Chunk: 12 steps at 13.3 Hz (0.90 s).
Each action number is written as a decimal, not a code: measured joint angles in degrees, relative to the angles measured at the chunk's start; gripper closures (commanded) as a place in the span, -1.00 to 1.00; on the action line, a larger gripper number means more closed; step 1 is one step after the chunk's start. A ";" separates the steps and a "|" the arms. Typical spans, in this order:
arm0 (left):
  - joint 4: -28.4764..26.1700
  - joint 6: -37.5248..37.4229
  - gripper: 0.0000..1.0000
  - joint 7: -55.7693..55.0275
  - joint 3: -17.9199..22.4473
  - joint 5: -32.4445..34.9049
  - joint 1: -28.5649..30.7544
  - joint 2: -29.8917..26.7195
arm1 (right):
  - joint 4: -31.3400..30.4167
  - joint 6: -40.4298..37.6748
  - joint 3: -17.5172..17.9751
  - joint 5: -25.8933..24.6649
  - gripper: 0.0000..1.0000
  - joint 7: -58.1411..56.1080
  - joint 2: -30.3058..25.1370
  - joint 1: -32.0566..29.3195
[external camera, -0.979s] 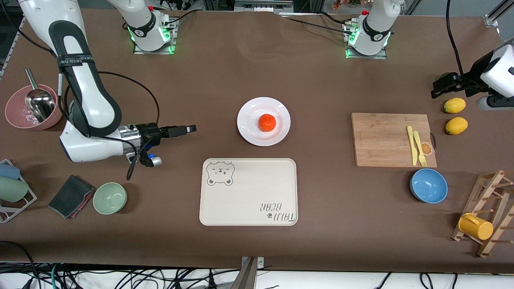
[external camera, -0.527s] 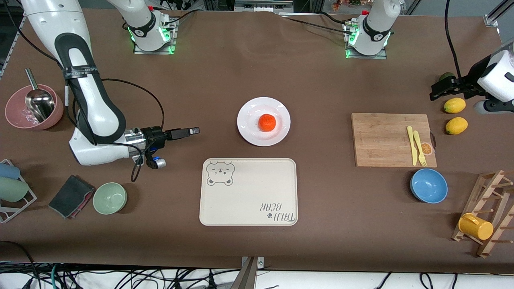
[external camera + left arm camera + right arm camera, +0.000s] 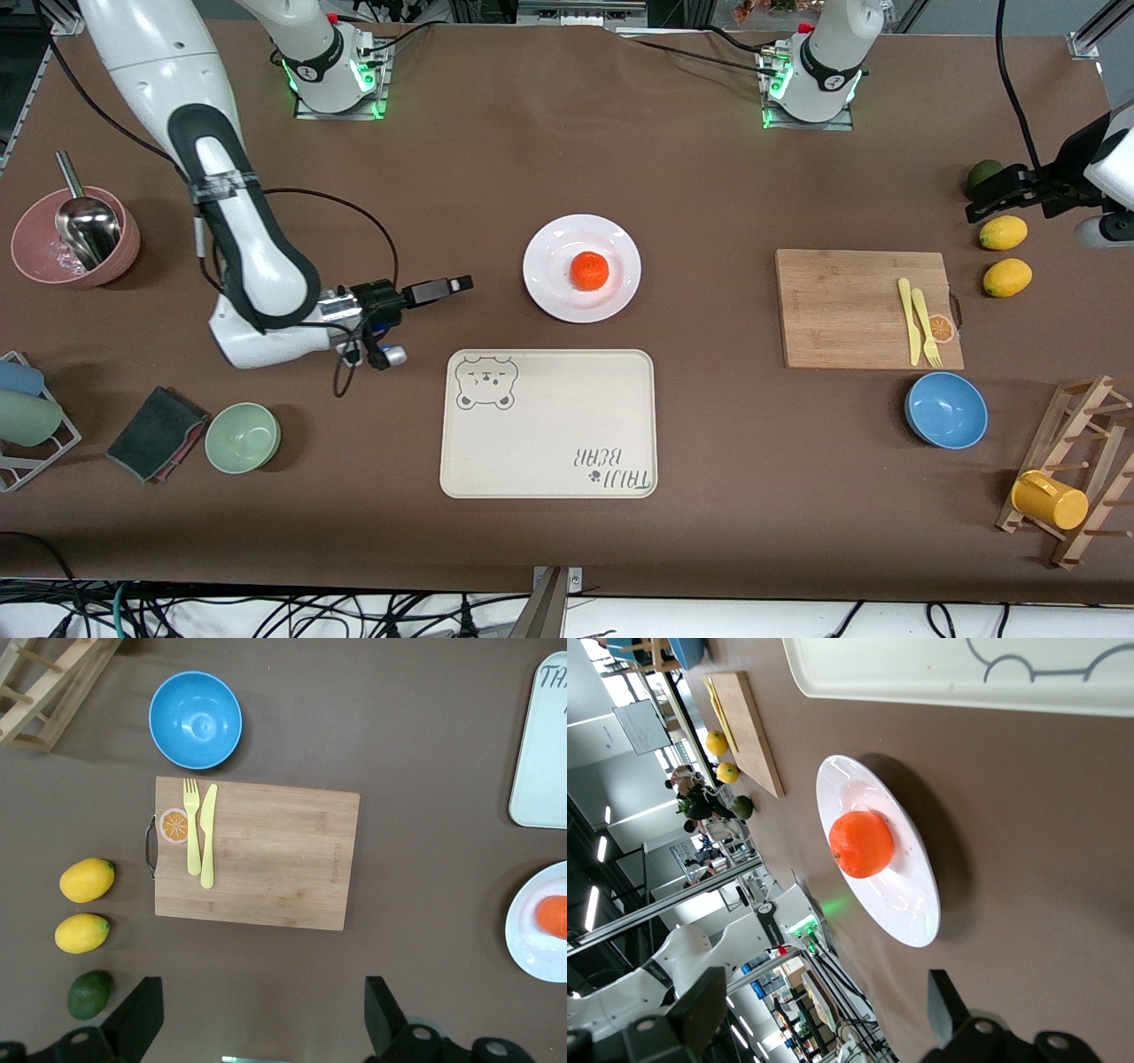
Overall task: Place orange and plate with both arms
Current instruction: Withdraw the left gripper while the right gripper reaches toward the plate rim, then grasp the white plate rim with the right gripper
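The orange [image 3: 589, 270] sits on the white plate [image 3: 551, 285] at the table's middle. My right gripper [image 3: 456, 284] is low over the table beside the plate, toward the right arm's end, pointing at the plate, open and empty. Its wrist view shows the orange [image 3: 862, 843] on the plate [image 3: 908, 899] ahead of the spread fingers [image 3: 824, 1014]. My left gripper [image 3: 985, 200] hangs open and empty over the table by the lemons at the left arm's end. Its wrist view [image 3: 257, 1019] catches the plate's edge [image 3: 532, 943] and the orange [image 3: 554, 915].
A cream bear-print tray [image 3: 549, 424] lies nearer the camera than the plate. A cutting board [image 3: 842, 306] with a yellow fork and knife, a blue bowl [image 3: 946, 410], two lemons [image 3: 1003, 232] and an avocado [image 3: 983, 171] are toward the left arm's end. A green bowl [image 3: 243, 437] and pink bowl [image 3: 35, 257] are toward the right arm's end.
My right gripper has moved along the table toward the plate. My left gripper has drawn back a little toward its end of the table, uncovering the avocado. Orange and plate have not moved.
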 measured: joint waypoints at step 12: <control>1.21 -0.03 -1.00 0.00 -0.35 0.02 -0.21 0.05 | -6.20 19.07 1.86 6.82 -0.94 -18.43 2.95 10.39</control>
